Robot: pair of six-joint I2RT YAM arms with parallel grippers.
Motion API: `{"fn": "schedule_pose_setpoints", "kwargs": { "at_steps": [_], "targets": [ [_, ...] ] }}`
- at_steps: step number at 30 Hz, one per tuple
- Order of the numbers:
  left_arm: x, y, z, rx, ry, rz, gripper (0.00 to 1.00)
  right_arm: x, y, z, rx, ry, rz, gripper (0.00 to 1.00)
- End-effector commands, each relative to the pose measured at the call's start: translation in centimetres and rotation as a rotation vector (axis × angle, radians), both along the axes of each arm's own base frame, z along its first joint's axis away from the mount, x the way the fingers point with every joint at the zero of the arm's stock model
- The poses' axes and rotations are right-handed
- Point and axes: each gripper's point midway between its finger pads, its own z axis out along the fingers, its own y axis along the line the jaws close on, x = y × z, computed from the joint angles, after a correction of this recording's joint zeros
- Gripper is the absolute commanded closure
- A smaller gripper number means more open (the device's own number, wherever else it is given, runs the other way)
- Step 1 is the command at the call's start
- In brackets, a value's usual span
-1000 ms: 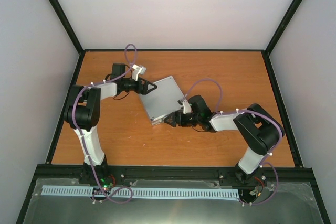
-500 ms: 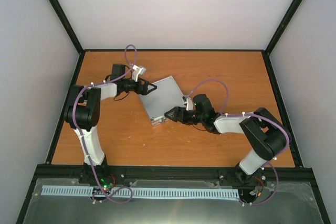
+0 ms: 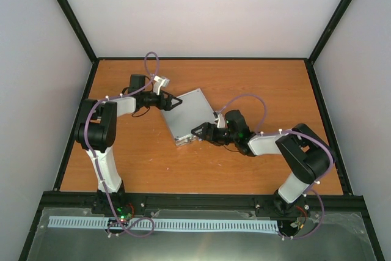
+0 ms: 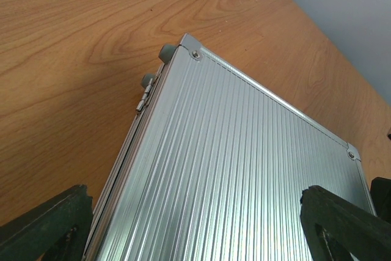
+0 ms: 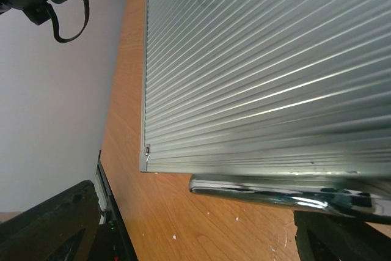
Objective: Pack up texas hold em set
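Note:
The texas hold em set shows as a shut, ribbed silver case [image 3: 188, 114] lying flat and turned at an angle near the table's middle. My left gripper [image 3: 175, 101] hangs open over the case's far left corner. In the left wrist view the lid [image 4: 244, 169] fills the space between its spread fingers [image 4: 49, 224], with the hinge [image 4: 142, 99] on the left side. My right gripper [image 3: 200, 132] is open at the case's near right edge. The right wrist view shows the lid [image 5: 263, 71] and the chrome handle [image 5: 287, 191] just ahead of that gripper [image 5: 198, 230], which holds nothing.
The wooden table [image 3: 256, 84] is ringed by a black frame [image 3: 201, 58] and white walls. Small white crumbs [image 5: 174, 236] lie on the wood by the handle. The left arm's purple cable [image 3: 149, 65] loops above the table's far left.
My right gripper has shifted slightly up along the case's handle edge and its forearm has swung. The left arm and the case have stayed put.

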Motion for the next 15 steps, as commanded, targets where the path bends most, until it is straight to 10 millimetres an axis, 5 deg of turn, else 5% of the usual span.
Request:
{"fn": "schedule_pose_setpoints", "kwargs": {
  "at_steps": [1,15],
  "targets": [
    [-1.7,-0.3,-2.4,-0.024,0.115,-0.03,0.06,0.7,0.5,0.8,0.047,-0.019,-0.03,0.14],
    [-1.9,-0.4,-2.6,-0.041,0.132,-0.041,0.07,1.8,-0.7,0.8,0.023,-0.002,-0.149,0.13]
  ]
}}
